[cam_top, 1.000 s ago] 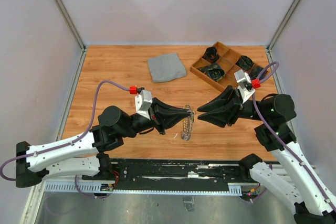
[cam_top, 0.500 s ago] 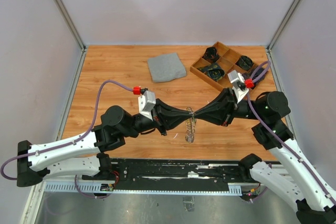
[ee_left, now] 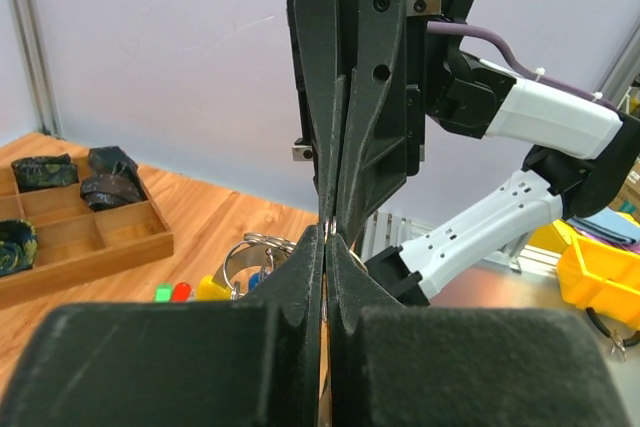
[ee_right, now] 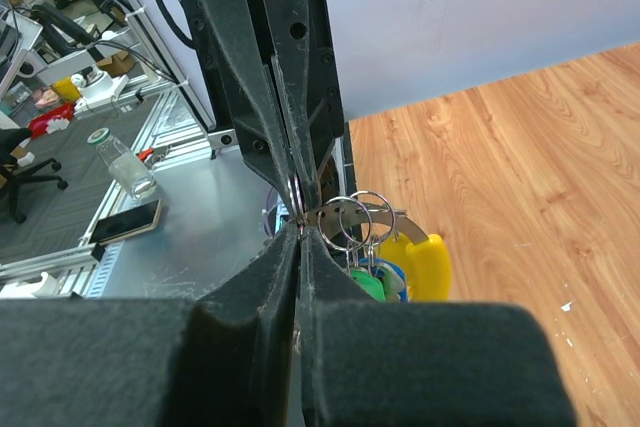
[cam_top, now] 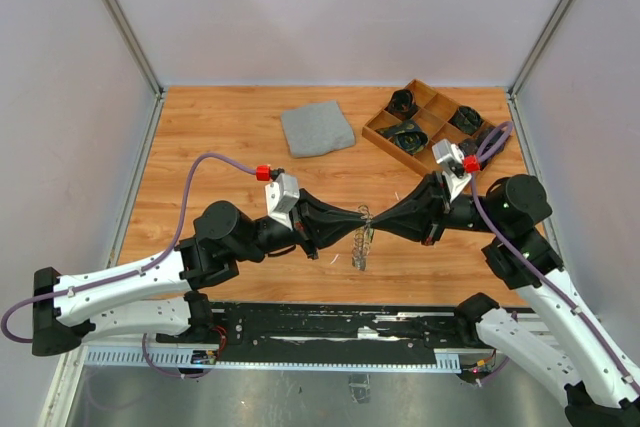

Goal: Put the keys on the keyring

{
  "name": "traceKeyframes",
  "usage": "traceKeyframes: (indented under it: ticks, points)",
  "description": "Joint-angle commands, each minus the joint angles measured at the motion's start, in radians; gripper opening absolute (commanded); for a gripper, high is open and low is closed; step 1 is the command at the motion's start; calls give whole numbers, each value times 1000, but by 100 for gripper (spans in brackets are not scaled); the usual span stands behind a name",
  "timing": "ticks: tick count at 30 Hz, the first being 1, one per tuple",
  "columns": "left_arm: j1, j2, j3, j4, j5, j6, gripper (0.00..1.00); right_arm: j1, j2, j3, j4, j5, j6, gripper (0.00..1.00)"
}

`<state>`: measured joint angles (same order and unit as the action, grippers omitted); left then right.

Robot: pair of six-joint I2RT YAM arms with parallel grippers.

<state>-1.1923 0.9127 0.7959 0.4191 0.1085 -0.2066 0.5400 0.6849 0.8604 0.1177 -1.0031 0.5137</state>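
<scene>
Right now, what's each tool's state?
Left tool: shut on the keyring.
Right tool: shut on the keyring too.

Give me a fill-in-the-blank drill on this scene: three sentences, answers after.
1. The left gripper and right gripper meet tip to tip, both shut on the ____.
2. Among the keys in the right wrist view, the plastic head farthest right is ____.
3. In the top view, the grey cloth lies to the ____ of the wooden tray.

Missing words: keyring; yellow; left.
</scene>
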Motion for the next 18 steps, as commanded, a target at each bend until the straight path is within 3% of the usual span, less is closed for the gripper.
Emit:
traceKeyframes:
  ticks: [1,9,14,18]
  points:
    - [5,-7,38,72,-5,13,1,14,-5,16,-36,-13,-26,6]
    - [4,0,45,72,3,12,1,23,4,28,-65,-12,-46,19]
    - [5,0,45,70,2,10,1,23,-32,94,-174,37,-173,28]
    - [5,-1,46,72,8,9,1,23,-67,113,-163,62,-226,34]
